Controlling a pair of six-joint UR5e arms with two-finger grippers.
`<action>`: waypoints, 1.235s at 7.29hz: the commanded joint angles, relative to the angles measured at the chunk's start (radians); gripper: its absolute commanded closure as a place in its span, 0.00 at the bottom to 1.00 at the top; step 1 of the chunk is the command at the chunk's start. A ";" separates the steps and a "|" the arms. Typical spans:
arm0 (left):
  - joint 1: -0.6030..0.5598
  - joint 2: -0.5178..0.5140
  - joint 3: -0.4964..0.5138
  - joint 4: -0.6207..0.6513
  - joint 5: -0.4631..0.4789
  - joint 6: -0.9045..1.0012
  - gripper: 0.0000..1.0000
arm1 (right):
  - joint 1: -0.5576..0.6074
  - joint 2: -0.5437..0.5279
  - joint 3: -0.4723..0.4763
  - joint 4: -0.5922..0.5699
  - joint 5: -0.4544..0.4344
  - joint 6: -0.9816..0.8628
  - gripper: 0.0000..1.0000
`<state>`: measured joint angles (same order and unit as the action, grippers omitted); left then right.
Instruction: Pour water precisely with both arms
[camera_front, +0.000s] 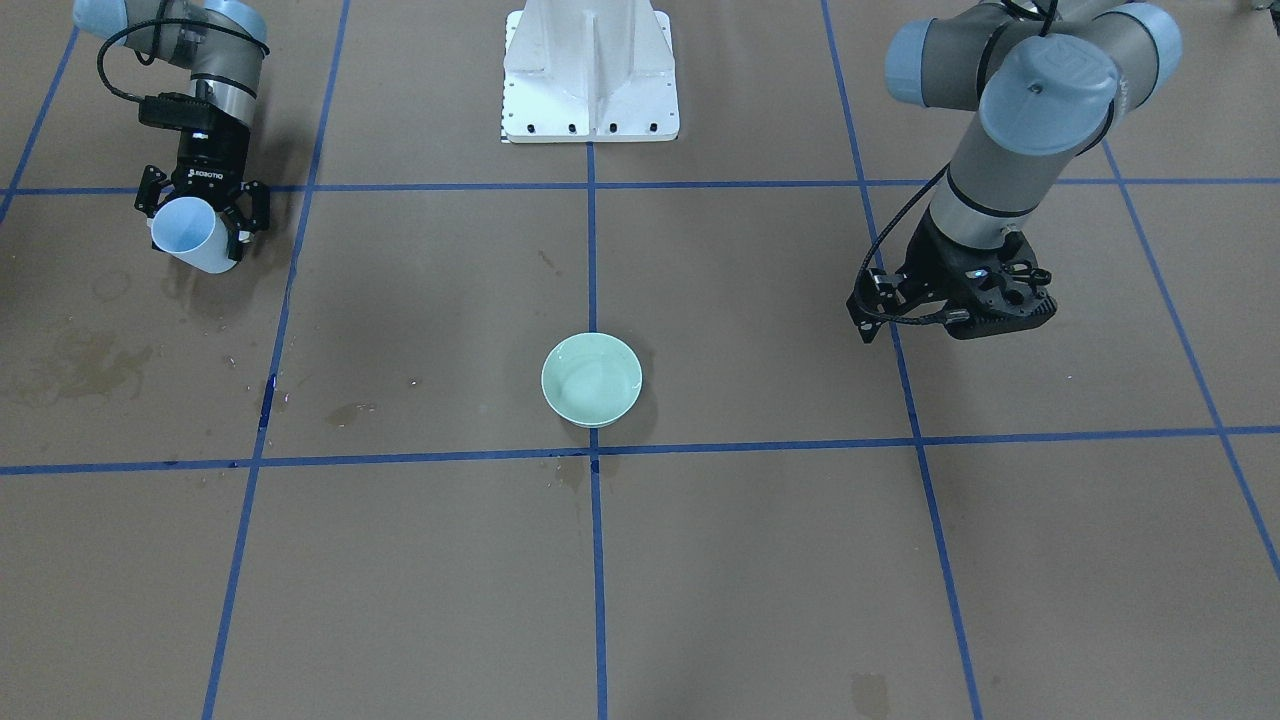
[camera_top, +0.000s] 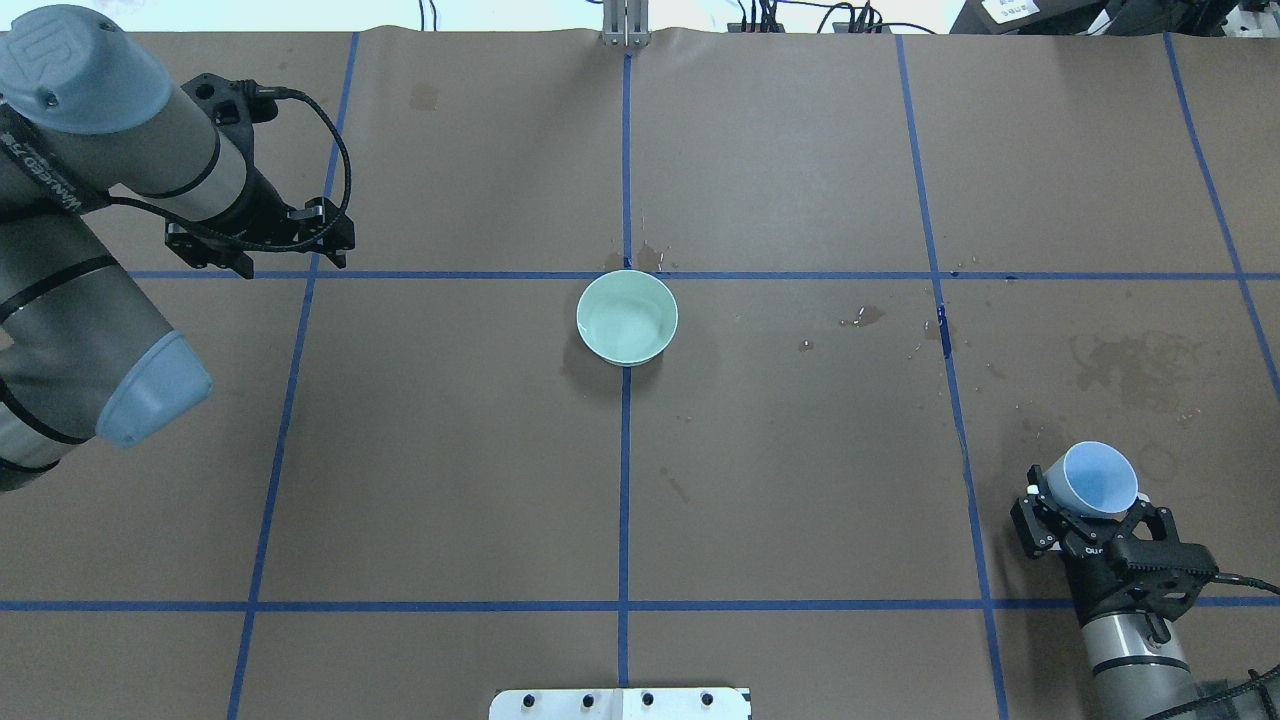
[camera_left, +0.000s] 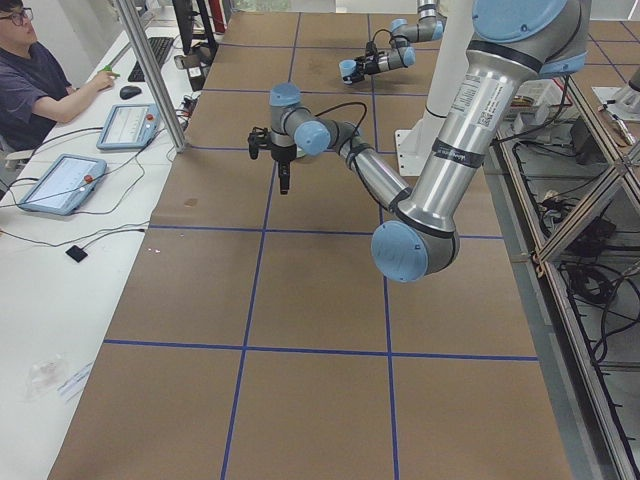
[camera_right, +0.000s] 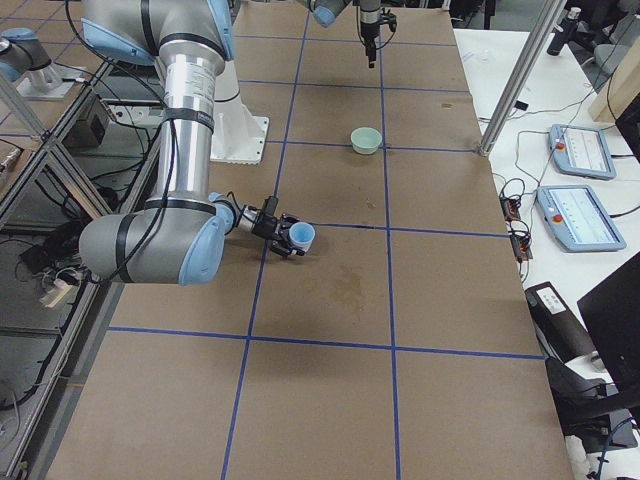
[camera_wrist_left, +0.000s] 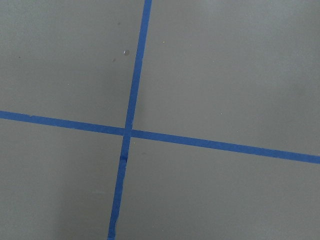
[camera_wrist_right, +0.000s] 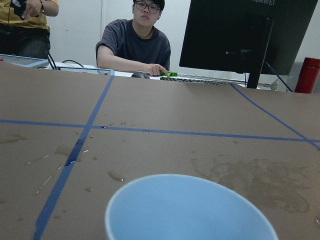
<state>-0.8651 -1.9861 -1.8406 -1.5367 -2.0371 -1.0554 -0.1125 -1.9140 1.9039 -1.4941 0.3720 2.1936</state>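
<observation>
Blue cup (camera_wrist_right: 190, 210) in right jaws

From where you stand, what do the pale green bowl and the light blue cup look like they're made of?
The bowl looks like glazed ceramic: pale green and smooth, with a soft sheen inside and a fairly thick rim, though a hard plastic such as melamine cannot be ruled out. The cup looks like matte plastic: an even light blue, thin-walled, with no glare.
</observation>
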 joint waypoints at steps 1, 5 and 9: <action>0.000 0.000 0.000 0.001 0.000 0.000 0.00 | -0.016 0.001 0.003 0.000 -0.002 0.000 0.01; -0.002 0.003 0.000 0.001 0.000 0.000 0.00 | -0.058 0.000 0.004 0.000 -0.004 0.006 0.01; -0.002 0.010 -0.011 0.001 -0.002 0.000 0.00 | -0.079 -0.022 0.027 0.000 -0.008 0.049 0.01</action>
<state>-0.8667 -1.9771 -1.8454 -1.5359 -2.0386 -1.0554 -0.1896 -1.9309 1.9177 -1.4941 0.3654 2.2397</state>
